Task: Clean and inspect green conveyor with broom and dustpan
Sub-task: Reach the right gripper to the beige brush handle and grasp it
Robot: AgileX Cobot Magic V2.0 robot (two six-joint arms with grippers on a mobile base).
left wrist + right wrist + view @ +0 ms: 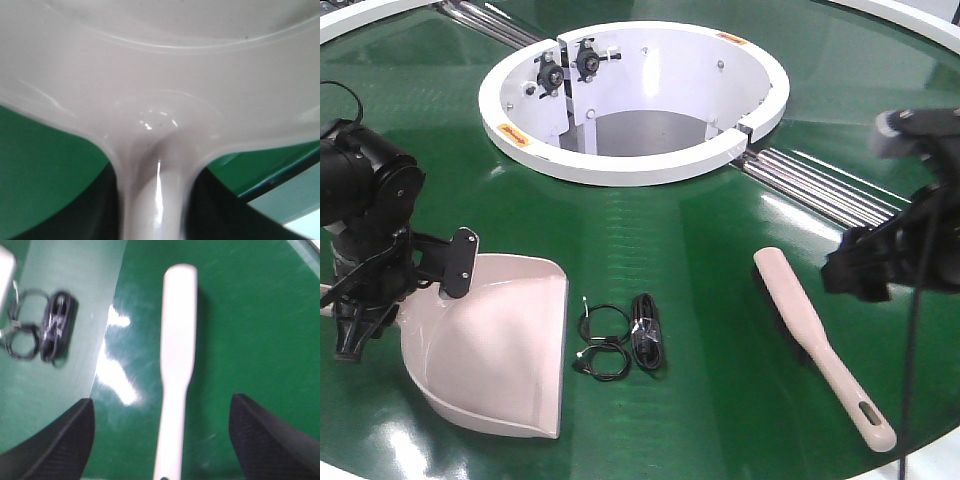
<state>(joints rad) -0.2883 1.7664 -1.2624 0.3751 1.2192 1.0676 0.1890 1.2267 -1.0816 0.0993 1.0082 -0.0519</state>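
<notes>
The beige-pink dustpan (pixel 505 345) lies on the green conveyor (pixel 720 230) at the left, its flat lip facing right. My left gripper (pixel 350 325) is at the pan's rear, and the arm hides the handle in the front view. In the left wrist view the dustpan's handle (pixel 152 200) runs between the dark fingers of the left gripper (pixel 152 215), which is shut on it. The slim broom (pixel 815 335) lies flat at the right, bristles towards the centre. My right gripper (pixel 855 270) hovers open above it. The broom (pixel 177 330) runs up the middle of the right gripper (pixel 161 400), with neither finger touching it.
A bundle of black cables (pixel 620 335) lies between dustpan and broom, also seen as cables (pixel 45 332) at the upper left. The white-rimmed central opening (pixel 620 168) sits at the back, with silver roller strips (pixel 820 185) to its right. The belt's edge is near the broom's handle end.
</notes>
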